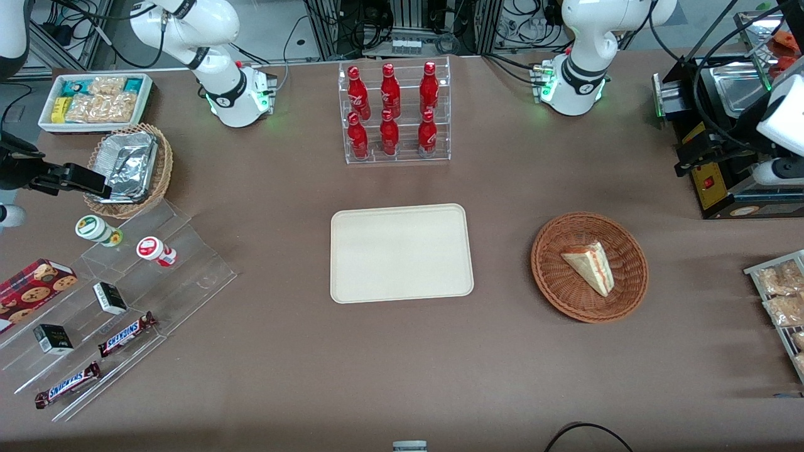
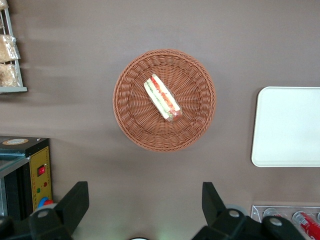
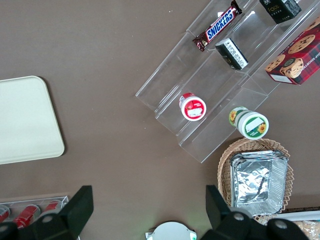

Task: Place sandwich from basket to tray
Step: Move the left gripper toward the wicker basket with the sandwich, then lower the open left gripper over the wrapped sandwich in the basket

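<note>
spread gripper above sandwich; bars read snickers.

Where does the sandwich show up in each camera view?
Front view: the pale triangular sandwich wedge lies in the reddish-brown wicker basket, toward the working arm's end.
Left wrist view: sandwich in the basket; the open gripper hovers apart.
Right wrist view: not visible.
Shared landmark: the cream rectangular tray.

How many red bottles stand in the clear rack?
6 red bottles stand in the clear rack, farther from the camera than the tray: three on the upper step, three on the lower. None seems hidden. The gripper hangs open, high above the table.
</note>
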`<state>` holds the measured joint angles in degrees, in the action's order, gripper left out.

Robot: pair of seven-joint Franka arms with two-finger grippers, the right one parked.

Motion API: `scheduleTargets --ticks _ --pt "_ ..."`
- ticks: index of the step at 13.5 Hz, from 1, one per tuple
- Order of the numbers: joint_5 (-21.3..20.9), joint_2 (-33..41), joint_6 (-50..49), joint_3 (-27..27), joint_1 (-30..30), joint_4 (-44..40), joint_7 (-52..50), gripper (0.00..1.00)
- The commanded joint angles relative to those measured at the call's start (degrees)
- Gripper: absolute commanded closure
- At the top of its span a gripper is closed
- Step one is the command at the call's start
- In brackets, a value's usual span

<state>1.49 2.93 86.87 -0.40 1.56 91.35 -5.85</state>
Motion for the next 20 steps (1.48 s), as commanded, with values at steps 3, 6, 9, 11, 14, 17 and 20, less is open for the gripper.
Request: scheduleTargets --ticks 3,6,9,11,14,17,20 --pt "0.18 -0.38 0.49 0.23 0.90 -0.65 -0.48 0.00" --pt "-0.26 -1.69 2.94 0.05 0.90 0.75 -0.65 0.00" --pt "-0.97 -1.88 11.08 -0.65 0.90 7.93 -1.35 0.00" --pt "-0.97 -1.35 20.31 -1.35 0.90 15.40 -5.64 0.00" --pt "-0.97 0.05 36.21 -2.32 0.90 26.82 -17.75 0.00" --pt "-0.97 -0.46 47.39 -3.38 0.90 34.75 -27.69 0.00" --pt "-1.06 -2.48 48.30 -3.55 0.90 36.35 -31.24 0.00"
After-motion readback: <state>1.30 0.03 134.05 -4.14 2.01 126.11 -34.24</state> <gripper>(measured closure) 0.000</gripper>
